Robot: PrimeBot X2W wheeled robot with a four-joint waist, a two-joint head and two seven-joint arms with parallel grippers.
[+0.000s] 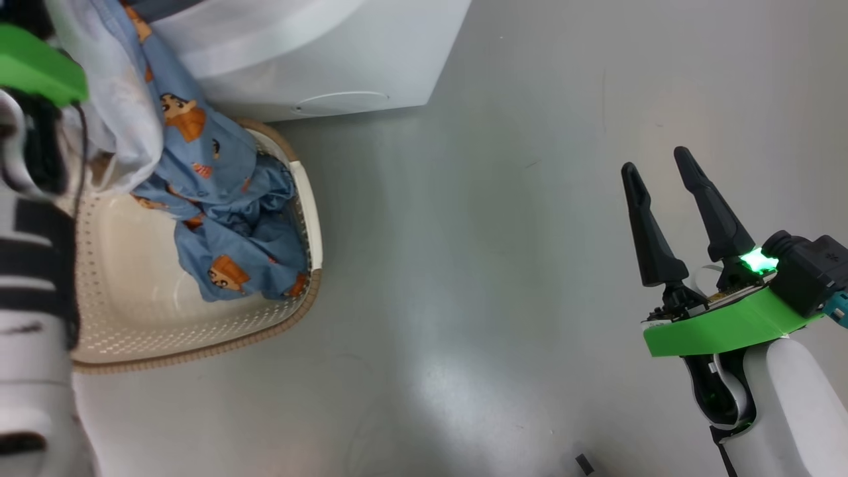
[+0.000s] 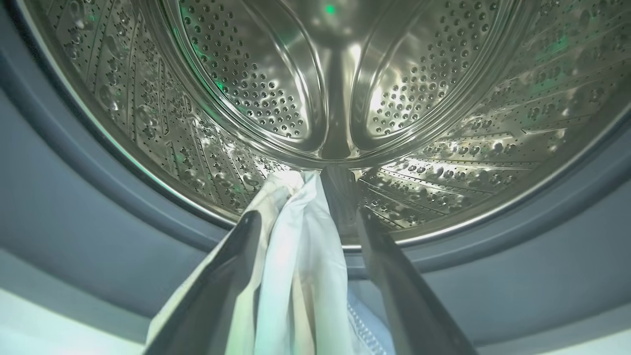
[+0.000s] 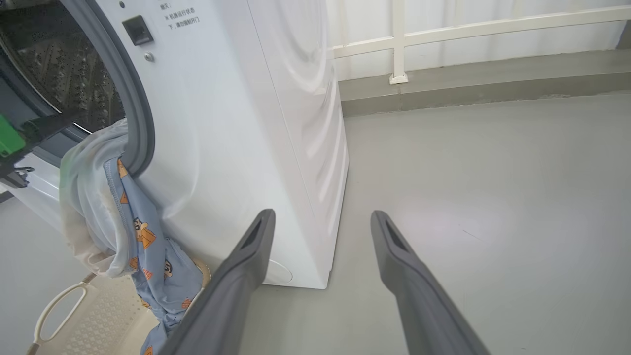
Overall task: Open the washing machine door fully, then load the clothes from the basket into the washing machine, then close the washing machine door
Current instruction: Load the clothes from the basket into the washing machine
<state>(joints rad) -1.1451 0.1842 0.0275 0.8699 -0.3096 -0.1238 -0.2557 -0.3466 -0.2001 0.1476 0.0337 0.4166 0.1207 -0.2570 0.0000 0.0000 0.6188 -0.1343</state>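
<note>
Clothes (image 3: 88,197) over gasket (image 3: 140,113) into basket (image 1: 132,298); left end effector (image 2: 306,217) and right end effector (image 1: 656,159) both released.

blue garment (image 1: 225,199) orange cartoon prints; cream basket (image 1: 132,311) perforated, brown rim

Laundry corner, plain utility space: white front-load washing machine (image 3: 276,123) on bare grey floor (image 3: 493,197), cream basket (image 1: 313,228) at washing machine's foot, white rail (image 3: 473,28) on low kerb (image 3: 493,86) behind washing machine.
</note>
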